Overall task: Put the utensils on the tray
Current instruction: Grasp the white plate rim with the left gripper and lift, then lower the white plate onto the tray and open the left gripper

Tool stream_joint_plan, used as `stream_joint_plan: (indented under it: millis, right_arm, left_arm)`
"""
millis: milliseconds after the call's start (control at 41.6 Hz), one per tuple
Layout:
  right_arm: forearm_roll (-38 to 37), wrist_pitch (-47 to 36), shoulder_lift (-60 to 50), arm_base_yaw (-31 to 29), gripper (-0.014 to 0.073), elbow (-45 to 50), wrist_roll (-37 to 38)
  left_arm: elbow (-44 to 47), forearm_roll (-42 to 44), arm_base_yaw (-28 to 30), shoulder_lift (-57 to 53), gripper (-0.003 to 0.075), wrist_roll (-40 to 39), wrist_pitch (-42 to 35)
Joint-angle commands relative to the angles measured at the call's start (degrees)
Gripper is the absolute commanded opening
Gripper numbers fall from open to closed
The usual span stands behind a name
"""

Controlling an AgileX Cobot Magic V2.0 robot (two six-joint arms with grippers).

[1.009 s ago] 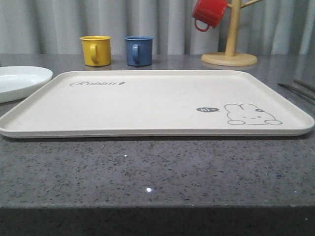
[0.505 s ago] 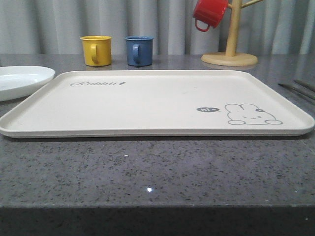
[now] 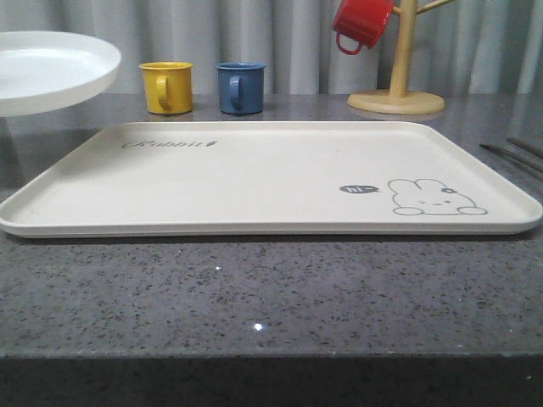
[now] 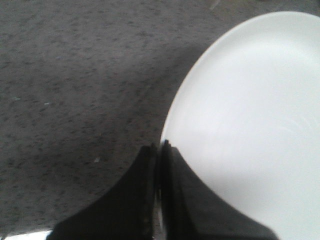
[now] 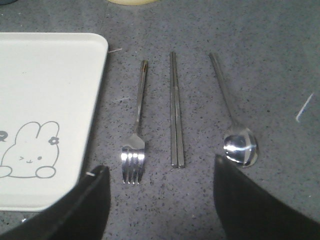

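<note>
- Grey speckled stone makes up the surface (image 3: 254, 288), with pale curtains behind it.
- Far left, the white plate (image 3: 51, 72) is up in the air, clear of the surface and beyond the tray's left end; the left end effector (image 4: 159, 150) is pinched tight on its rim, jaws almost together.
- Behind the tray stand a yellow mug (image 3: 165, 86) and a blue mug (image 3: 240, 87), with a red mug (image 3: 361, 24) hanging on the wooden mug tree (image 3: 399, 80).
- The cream rabbit tray (image 3: 254, 170) lies in the middle with nothing on it, so no item has been delivered; the plate looks like the first one on its way.
- Right of the tray, on the surface, lie the fork (image 5: 136, 145), the chopsticks (image 5: 175, 110) and the spoon (image 5: 235, 135), side by side and apart, all untouched.
- The right end effector (image 5: 160, 200) hangs above them, jaws spread wide and holding nothing.
</note>
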Motion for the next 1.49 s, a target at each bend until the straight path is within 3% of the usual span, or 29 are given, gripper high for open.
stream_joint_plan:
  millis: [0, 408, 913, 985, 1201, 1297, 1465]
  right_arm:
    - [-0.3, -3.9, 0.5, -0.2, 0.0476, -1.6, -0.5]
    - [-0.3, -3.9, 0.5, -0.2, 0.0476, -1.6, -0.5]
    - [-0.3, -3.9, 0.5, -0.2, 0.0476, -1.6, -0.5]
    - [-0.3, -3.9, 0.5, -0.2, 0.0476, -1.6, -0.5]
    - [-0.3, -3.9, 0.5, -0.2, 0.0476, -1.6, -0.5]
    - [-0.3, -3.9, 0.5, -0.2, 0.0476, -1.6, -0.5]
    - [-0.3, -3.9, 0.5, -0.2, 0.0476, -1.6, -0.5]
  left_arm:
    - [-2.0, -2.4, -4.0, -2.7, -0.0018, 0.1, 0.8]
    - [-2.0, -2.2, -19.9, 1.6, -0.0018, 0.1, 1.8]
    - [-2.0, -0.8, -22.5, 8.4, -0.0015, 0.1, -1.1]
    - [-2.0, -0.8, -22.5, 8.4, 0.0019, 0.1, -0.8]
    - [-3.8, 1.6, -22.4, 7.9, 0.0301, 0.1, 1.1]
    - [-5.0, 2.4, -22.4, 6.3, 0.0342, -0.3, 1.1]
    - [-6.1, 2.8, -22.8, 1.0, 0.0342, -0.5, 0.7]
